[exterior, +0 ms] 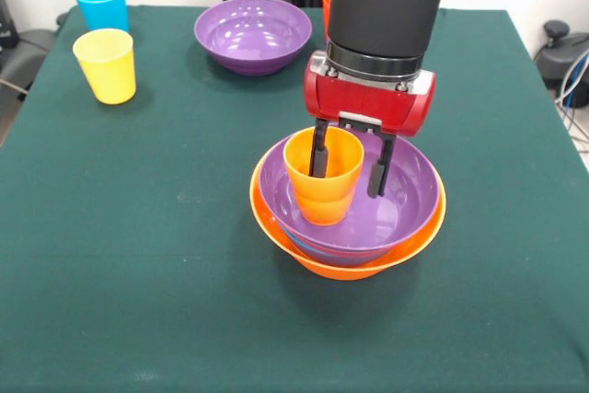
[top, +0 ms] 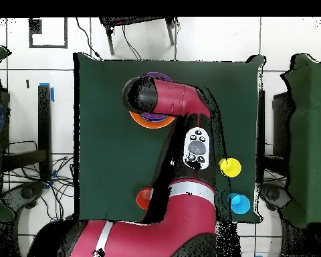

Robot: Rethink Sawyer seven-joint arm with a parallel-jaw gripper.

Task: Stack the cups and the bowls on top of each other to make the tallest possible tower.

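A: Nearest, at centre of the green worktop [exterior: 138,301]?
B: Tower [exterior: 348,218] — large orange bowl [exterior: 340,266] as base, sliver of blue just inside the rim at 7 o'clock, wide purple bowl [exterior: 405,200] nested on top.
A: And inside that?
B: Orange cup [exterior: 324,186], upright, toward the 9 o'clock side of the purple bowl.
A: Claw [exterior: 350,161]?
B: Hanging straight down over the tower, spread fully wide, straddling the cup's wall at 3 o'clock: one finger inside the cup, the other outside it. Not visibly squeezing.
A: Further back?
B: Yellow cup [exterior: 105,64] at 10 o'clock, light blue cup [exterior: 101,3] just behind it. Second purple bowl [exterior: 253,34] at 11 o'clock, empty. Red-orange cup [exterior: 326,8] peeking out beside the arm [exterior: 382,6].
A: From overhead?
B: Arm covering most of the tower; red-orange cup [top: 144,197], yellow cup [top: 230,166] and light blue cup [top: 239,203] well apart from it.
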